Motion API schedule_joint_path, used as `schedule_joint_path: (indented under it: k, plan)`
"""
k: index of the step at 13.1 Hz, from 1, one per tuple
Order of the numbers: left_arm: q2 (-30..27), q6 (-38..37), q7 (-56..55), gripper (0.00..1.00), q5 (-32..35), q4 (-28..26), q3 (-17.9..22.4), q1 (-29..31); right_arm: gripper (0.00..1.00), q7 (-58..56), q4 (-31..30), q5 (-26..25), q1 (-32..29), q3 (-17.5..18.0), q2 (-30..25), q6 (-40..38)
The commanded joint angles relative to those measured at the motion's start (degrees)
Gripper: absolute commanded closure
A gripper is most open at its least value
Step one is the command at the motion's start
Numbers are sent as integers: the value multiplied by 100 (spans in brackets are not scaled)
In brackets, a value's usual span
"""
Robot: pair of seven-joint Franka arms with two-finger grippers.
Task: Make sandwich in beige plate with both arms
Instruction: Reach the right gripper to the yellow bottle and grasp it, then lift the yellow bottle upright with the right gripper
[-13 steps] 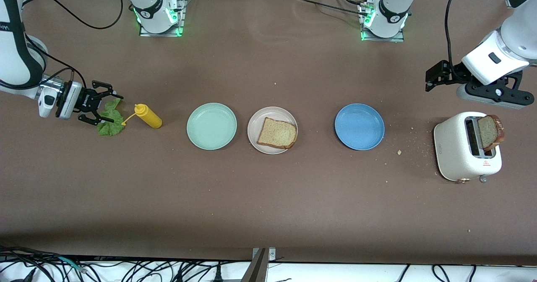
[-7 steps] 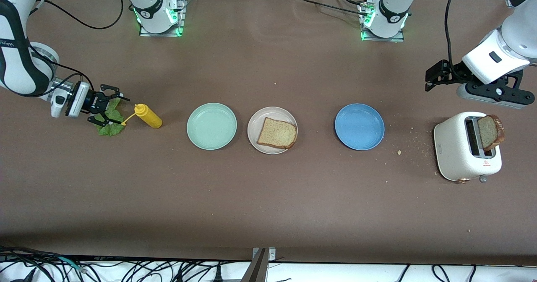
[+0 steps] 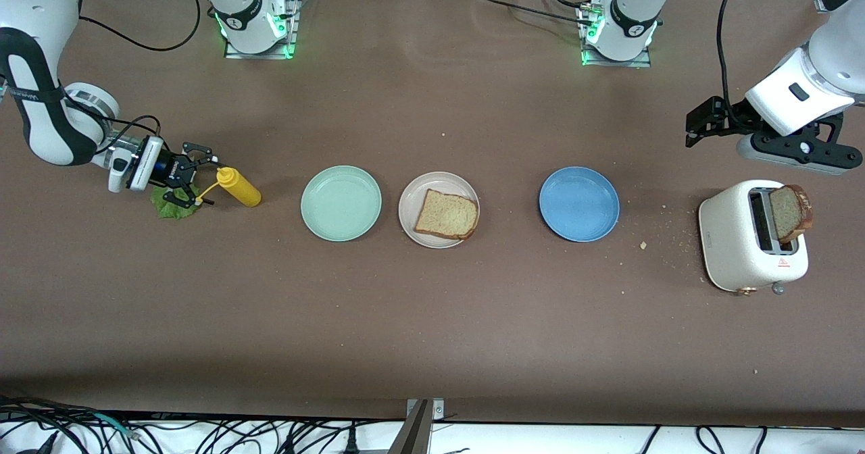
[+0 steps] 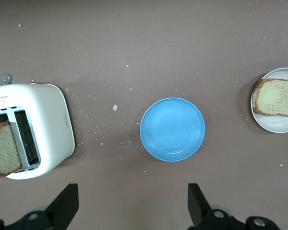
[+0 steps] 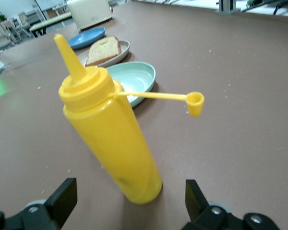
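Reaching Low Beside the Mustard Bottle

Front view: the right gripper, fingers spread and empty, sits low over a lettuce leaf at the right arm's end of the brown table; whether a fingertip touches the leaf is hard to tell. Just ahead of it stands a yellow squeeze bottle. Farther along its reach lie a mint-green plate, then the beige plate carrying one bread slice, lying flat with its edges skewed to the table's. The left gripper waits in the air, fingers spread, above a white toaster holding a second slice on edge.

Left wrist view: the blue plate lies beyond its open fingers, with crumbs scattered toward the toaster; the lettuce is out of frame here.

Right wrist view: the bottle is upright, its nozzle uncapped, its cap dangling on a strap. Chairs and a bench show past the table's edge.
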Motion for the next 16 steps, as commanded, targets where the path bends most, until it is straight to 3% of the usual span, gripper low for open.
schedule_joint_path:
  k: [1,9,10,13,14,16]
  plan:
    - [-89,20,24,0,-58,-39,31,-7,0,-221,33,397,0,25,311,-267]
    - [-89,20,33,0,-67,-39,39,28,2,-661,60,1136,71,280,628,-241]
    - [-89,20,33,0,-67,-39,39,28,16,-661,68,1145,71,280,637,-233]
    - [-89,20,33,0,-58,-39,39,28,85,-661,121,1154,141,280,645,-171]
    - [-89,20,33,0,-58,-39,39,28,100,-661,130,1162,193,280,645,-128]
    - [-89,20,33,0,-58,-39,39,28,100,-661,226,1171,316,271,584,47]
